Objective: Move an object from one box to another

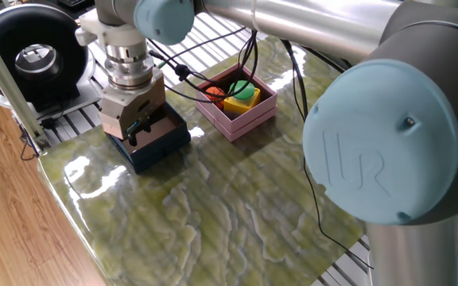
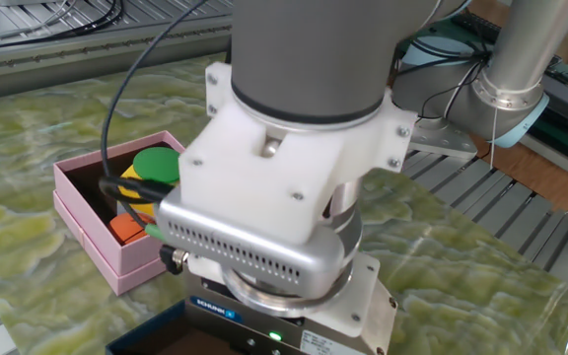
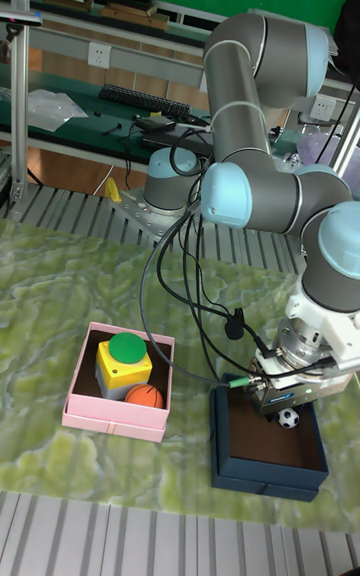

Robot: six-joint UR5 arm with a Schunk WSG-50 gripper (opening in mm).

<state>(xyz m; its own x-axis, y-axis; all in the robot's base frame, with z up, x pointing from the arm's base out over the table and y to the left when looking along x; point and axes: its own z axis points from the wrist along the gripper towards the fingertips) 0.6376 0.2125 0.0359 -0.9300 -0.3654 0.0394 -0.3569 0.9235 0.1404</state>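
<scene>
The navy-blue box stands beside the pink box on the green marbled mat. My gripper reaches down into the navy box and looks open. A small black-and-white ball lies on the box's brown floor right at the fingertips. The gripper's body hides the ball in both other views. Only a corner of the navy box shows in the other fixed view. The pink box holds a yellow block with a green round top and an orange ball.
A black round device sits off the mat at the back left. Cables hang from the arm down to the gripper, passing over the pink box. Slatted metal table surrounds the mat.
</scene>
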